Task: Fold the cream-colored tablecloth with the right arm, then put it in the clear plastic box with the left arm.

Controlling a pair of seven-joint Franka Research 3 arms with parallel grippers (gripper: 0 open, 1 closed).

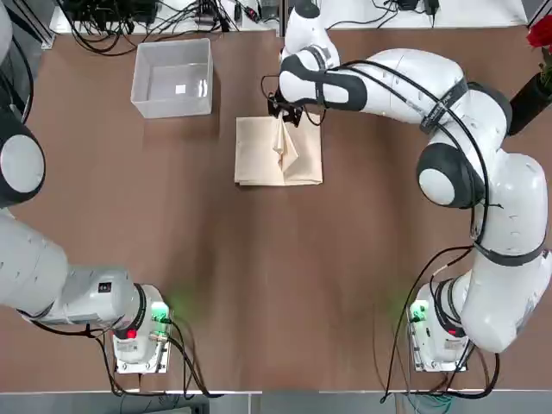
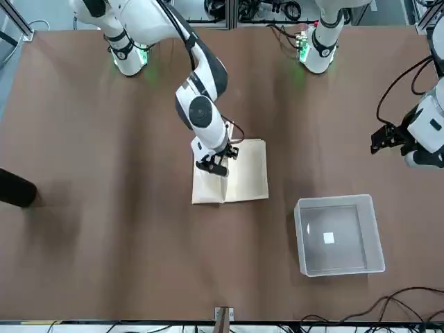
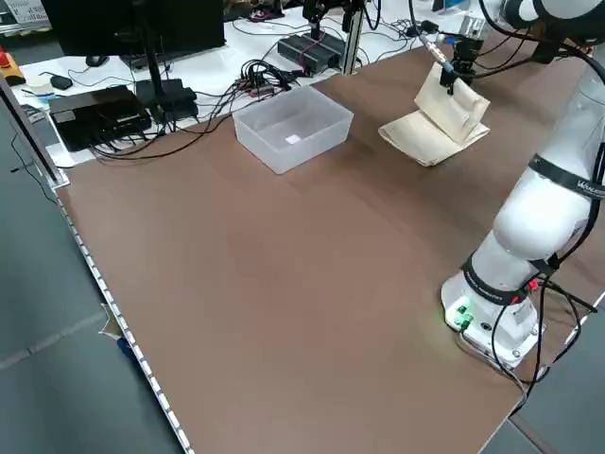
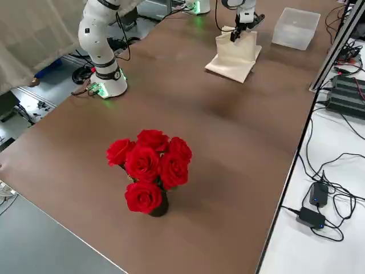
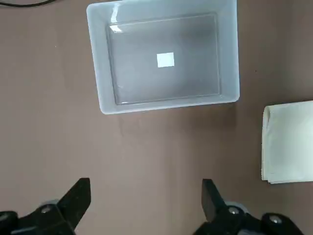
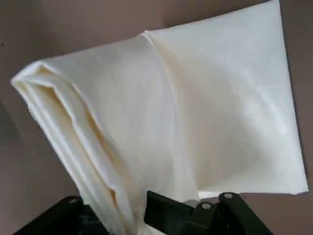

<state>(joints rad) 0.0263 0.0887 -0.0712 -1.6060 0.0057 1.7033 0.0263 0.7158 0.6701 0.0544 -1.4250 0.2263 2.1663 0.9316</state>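
Folding now: our right claw (image 6: 122, 215) is clamped on the cloth (image 6: 220, 98) hanging below it, lower part on the desk (image 1: 259, 285). Next, lay the flap over, release; left claw (image 5: 146, 205) waits wide, empty, near the box (image 5: 166, 105).

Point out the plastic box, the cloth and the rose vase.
Plastic box (image 2: 338, 259): front view, inside floor.
Cloth (image 1: 257, 159): top view, flat part.
Rose vase (image 4: 160, 206): right side view, dark body.

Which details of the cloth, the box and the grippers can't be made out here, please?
- Cloth's pinched edge: right wrist view, behind the right tool's finger.
- Cloth's far side: left wrist view, cut off by the picture's edge.
- Box's upper rim: left wrist view, partly cut off.
- Writing on the box's white patch: too small.
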